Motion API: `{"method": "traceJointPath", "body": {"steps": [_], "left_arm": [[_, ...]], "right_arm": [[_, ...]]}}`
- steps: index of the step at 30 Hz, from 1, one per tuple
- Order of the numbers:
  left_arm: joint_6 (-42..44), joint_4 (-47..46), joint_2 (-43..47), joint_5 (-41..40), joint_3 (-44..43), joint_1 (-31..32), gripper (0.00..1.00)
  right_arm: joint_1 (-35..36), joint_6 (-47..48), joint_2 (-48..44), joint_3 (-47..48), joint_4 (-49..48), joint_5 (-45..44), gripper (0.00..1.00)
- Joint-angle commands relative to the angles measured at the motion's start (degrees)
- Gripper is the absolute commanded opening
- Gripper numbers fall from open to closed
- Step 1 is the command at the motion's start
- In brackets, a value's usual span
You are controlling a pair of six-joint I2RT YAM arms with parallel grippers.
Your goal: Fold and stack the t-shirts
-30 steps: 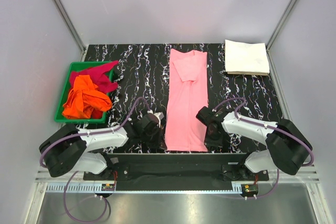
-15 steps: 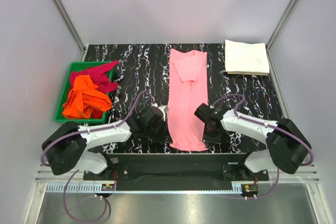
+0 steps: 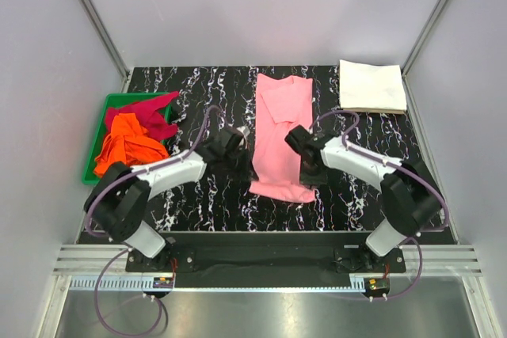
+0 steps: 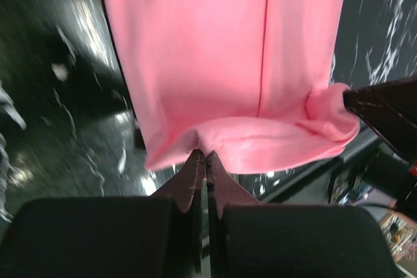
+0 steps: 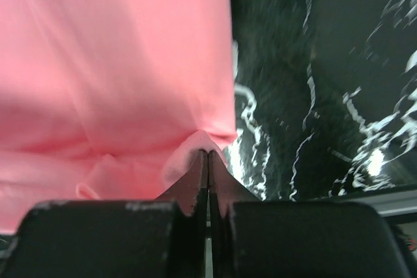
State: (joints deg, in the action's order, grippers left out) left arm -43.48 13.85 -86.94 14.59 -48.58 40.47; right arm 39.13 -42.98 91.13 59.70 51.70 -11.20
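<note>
Pinching the near hem of the pink t-shirt (image 3: 279, 136), the left hand (image 4: 204, 155) was clamped on its left corner and the right hand (image 5: 207, 153) on its right corner, the hem lifted and bunched while the rest lay as a long folded strip on the marbled tabletop (image 3: 198, 93). Well left of the pink t-shirt, the green tray (image 3: 119, 182) held the orange t-shirt (image 3: 127, 148) crumpled atop the magenta-red t-shirt (image 3: 150, 112), whose cloth reached over the tray's edge. Right of the pink t-shirt's far end, apart from it, the white t-shirt (image 3: 371, 86) lay folded square.
</note>
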Motion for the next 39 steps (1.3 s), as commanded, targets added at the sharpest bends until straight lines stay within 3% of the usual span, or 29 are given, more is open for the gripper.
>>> {"method": "traceJointPath", "body": {"steps": [1, 16, 39], "left_arm": [[5.24, 0.91, -3.58, 1.40, -8.35, -2.76, 0.00], [11.66, 6.54, -23.27, 0.88, -34.37, -10.93, 0.00], [13.16, 6.98, -38.56, 4.30, -53.54, -17.70, 0.00]], "right_arm": [[-3.53, 6.41, 3.60, 6.81, 0.42, -5.15, 0.00], [-13.99, 17.05, 19.77, 30.45, 0.07, -7.26, 0.00], [-19.89, 25.67, 34.81, 54.90, 0.59, -6.29, 0.00]]}}
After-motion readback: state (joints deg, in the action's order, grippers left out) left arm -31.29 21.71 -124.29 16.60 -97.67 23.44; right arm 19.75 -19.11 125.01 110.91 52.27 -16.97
